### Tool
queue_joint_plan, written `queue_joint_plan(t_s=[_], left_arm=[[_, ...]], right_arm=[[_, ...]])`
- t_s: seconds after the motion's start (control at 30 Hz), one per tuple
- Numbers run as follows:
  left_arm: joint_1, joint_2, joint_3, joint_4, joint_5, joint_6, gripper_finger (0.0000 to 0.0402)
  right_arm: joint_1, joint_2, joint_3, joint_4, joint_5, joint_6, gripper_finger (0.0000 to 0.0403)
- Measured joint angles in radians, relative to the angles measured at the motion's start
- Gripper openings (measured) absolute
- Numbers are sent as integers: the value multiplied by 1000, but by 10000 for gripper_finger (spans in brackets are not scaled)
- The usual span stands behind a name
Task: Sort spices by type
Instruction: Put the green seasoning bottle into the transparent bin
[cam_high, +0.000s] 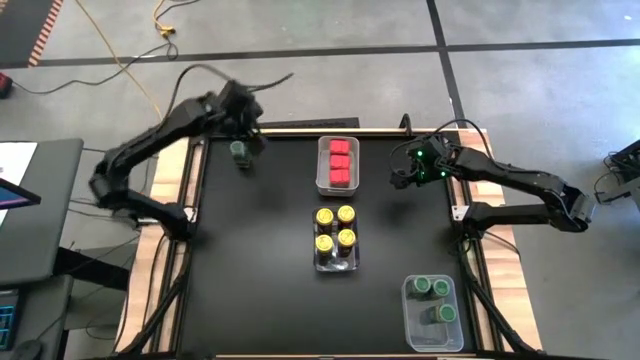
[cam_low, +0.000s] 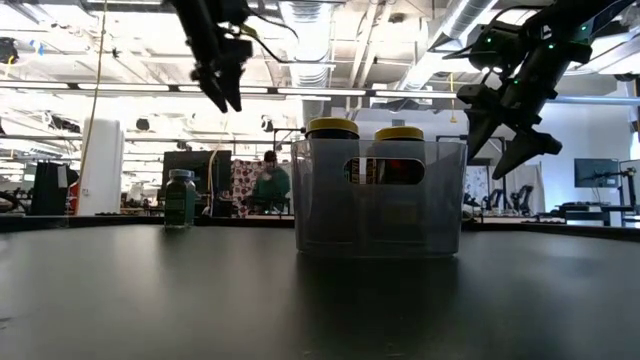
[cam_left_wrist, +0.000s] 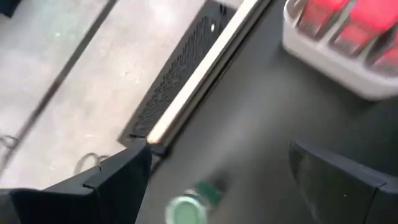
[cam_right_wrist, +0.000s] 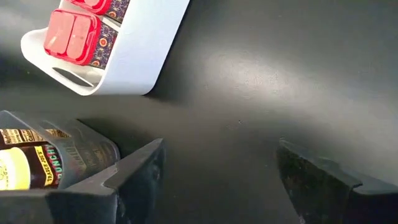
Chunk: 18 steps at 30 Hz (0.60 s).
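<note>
We see the left gripper (cam_high: 243, 130) spread wide above a round green-lidded jar (cam_high: 239, 151) on the matte black table (cam_high: 260, 260), and the right gripper (cam_high: 403, 172) wide beside the white bin (cam_high: 322, 183) of square red containers (cam_high: 340, 162).

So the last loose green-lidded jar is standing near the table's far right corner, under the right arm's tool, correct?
Not quite. The loose round green-lidded jar stands near the table's far left corner, under the left arm's tool, as the high view shows. The right arm's tool hovers beside the white bin of red square-topped containers.
</note>
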Motion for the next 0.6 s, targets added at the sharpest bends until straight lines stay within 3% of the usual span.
queue_joint_plan(t_s=[0.23,0.4,0.6], left_arm=[[47,236,209,-245,3,344,359],[98,284,153,-240,103,365,359],[185,292,76,-220,145,380,359]], right_arm=[[0,0,0,0,5,-12,326],[0,0,0,-1,6,-13,326],[0,0,0,-3,6,-24,326]])
